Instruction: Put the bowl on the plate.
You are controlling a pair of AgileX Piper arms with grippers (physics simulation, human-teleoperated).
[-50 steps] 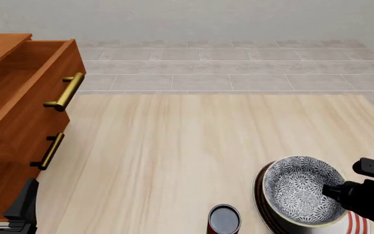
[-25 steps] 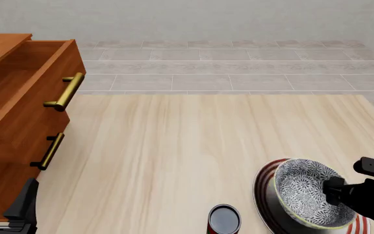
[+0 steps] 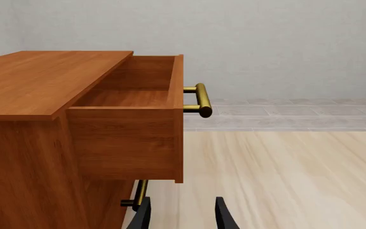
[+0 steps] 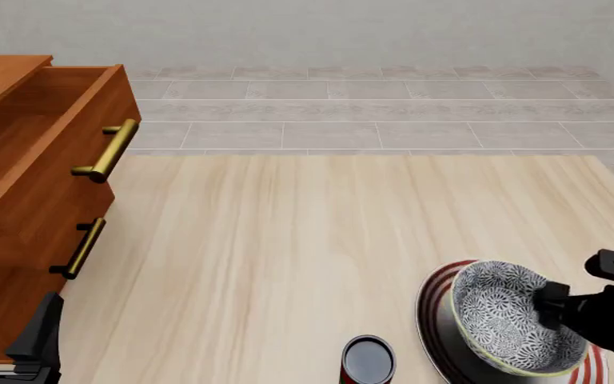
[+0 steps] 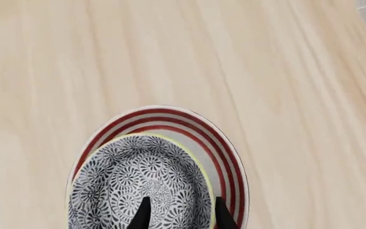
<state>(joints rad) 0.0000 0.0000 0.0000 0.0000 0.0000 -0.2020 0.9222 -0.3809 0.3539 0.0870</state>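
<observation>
The grey-and-white floral bowl [image 4: 504,320] sits inside the red-ringed white plate [image 4: 428,310] at the table's near right. In the right wrist view the bowl [image 5: 132,181] lies toward one side of the plate [image 5: 170,117]. My right gripper [image 4: 556,308] is at the bowl's right rim. It is open, with its fingertips [image 5: 143,214] spread, one over the bowl's inside and the other past the yellowish rim. My left gripper [image 4: 9,330] hangs open and empty at the near left, beside the cabinet.
A wooden cabinet [image 4: 29,168] stands at the left with its top drawer [image 3: 132,114] pulled out and brass handles [image 4: 108,150] sticking toward the table. A small dark red can [image 4: 368,360] stands just left of the plate near the front edge.
The bowl came down onto the plate and shifted slightly right. The right gripper has since drawn a little up and right at the rim. The left arm is still.
</observation>
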